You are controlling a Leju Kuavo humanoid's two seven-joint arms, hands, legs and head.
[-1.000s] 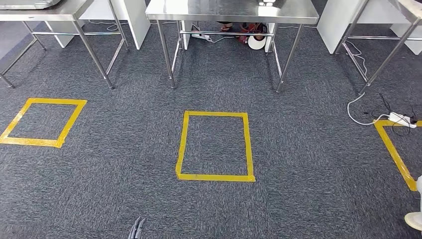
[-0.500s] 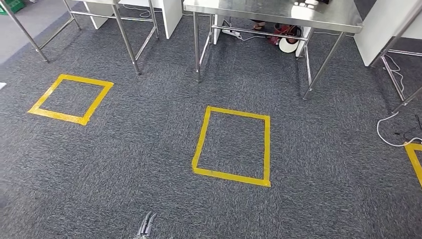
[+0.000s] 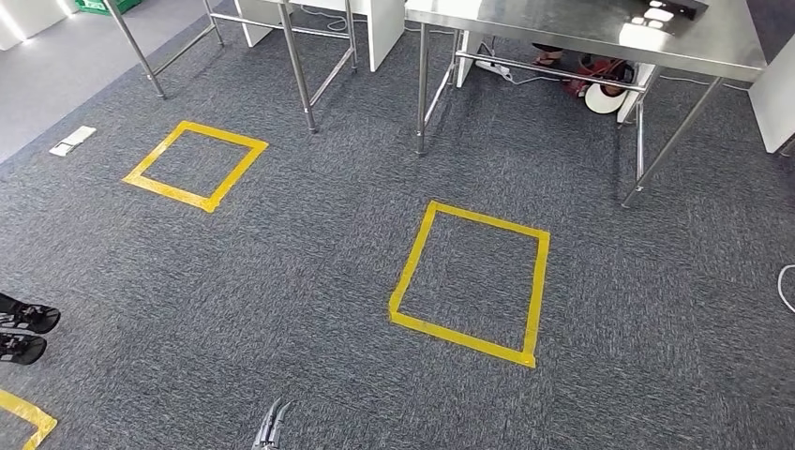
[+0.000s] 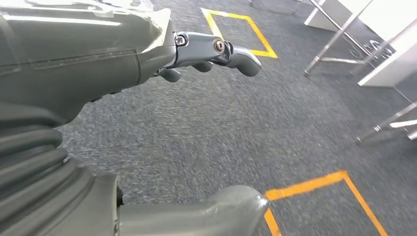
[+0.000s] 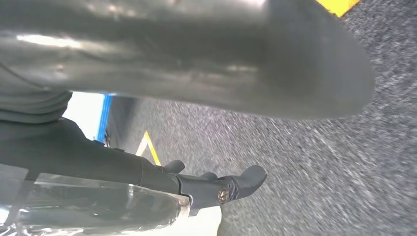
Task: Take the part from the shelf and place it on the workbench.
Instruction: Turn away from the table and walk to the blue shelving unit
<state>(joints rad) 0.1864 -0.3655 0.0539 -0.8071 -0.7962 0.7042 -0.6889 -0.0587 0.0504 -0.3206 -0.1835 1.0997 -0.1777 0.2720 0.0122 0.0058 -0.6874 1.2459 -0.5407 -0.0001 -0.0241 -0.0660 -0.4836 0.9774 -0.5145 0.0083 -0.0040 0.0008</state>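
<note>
Carpet (image 3: 281, 281) bears yellow tape squares (image 3: 469, 281) before steel workbench (image 3: 581, 28).

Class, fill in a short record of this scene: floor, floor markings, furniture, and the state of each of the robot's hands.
Floor: dark grey carpet
Markings: yellow tape rectangle at centre; a second yellow tape square further left
Furniture: stainless steel table beyond the rectangle
Left hand: holds nothing, fingers apart
Right hand: holds nothing, fingers apart
Part: none seen
</note>
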